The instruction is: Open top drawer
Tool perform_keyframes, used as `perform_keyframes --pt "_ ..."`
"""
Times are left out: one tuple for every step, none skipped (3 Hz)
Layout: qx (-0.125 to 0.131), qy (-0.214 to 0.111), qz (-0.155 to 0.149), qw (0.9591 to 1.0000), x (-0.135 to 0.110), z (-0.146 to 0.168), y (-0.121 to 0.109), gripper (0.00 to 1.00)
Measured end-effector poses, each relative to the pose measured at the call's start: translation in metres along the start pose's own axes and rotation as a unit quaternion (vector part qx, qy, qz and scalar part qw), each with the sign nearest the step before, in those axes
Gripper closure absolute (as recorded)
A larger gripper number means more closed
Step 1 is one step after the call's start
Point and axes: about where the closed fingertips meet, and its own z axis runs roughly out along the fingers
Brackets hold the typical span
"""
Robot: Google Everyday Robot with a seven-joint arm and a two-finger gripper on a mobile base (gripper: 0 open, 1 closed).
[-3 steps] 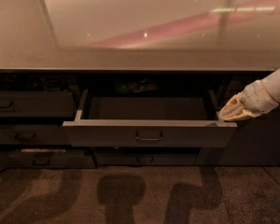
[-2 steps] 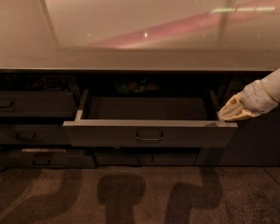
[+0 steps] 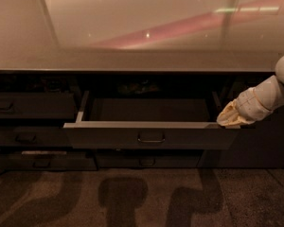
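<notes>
The top drawer (image 3: 113, 137) stands pulled out from under the counter, its wide dark grey front facing me with a small loop handle (image 3: 151, 138) at centre. Its shallow grey interior (image 3: 149, 110) looks bare but for something colourful in the shadow at the back. My gripper (image 3: 228, 120) comes in from the right on a white arm (image 3: 267, 96) and rests at the drawer's right front corner, touching the top rim.
A glossy counter top (image 3: 132, 27) spans the view above. Narrower grey drawer fronts (image 3: 31, 107) stack at the left, with another (image 3: 146, 161) below the open drawer. Dark speckled floor (image 3: 132, 197) lies in front, crossed by shadows.
</notes>
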Motion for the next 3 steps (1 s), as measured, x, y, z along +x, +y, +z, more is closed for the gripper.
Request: perform_keyframes --pt "0.000 -0.001 0.000 1.0000 -0.0006 0.0004 0.0000 1.00" --pt "0.006 0.002 -0.008 1.0000 -0.0025 0.0016 0.0054 1.00" --pt "0.007 0.004 -0.009 0.9999 -0.0044 0.0002 0.0072 1.00"
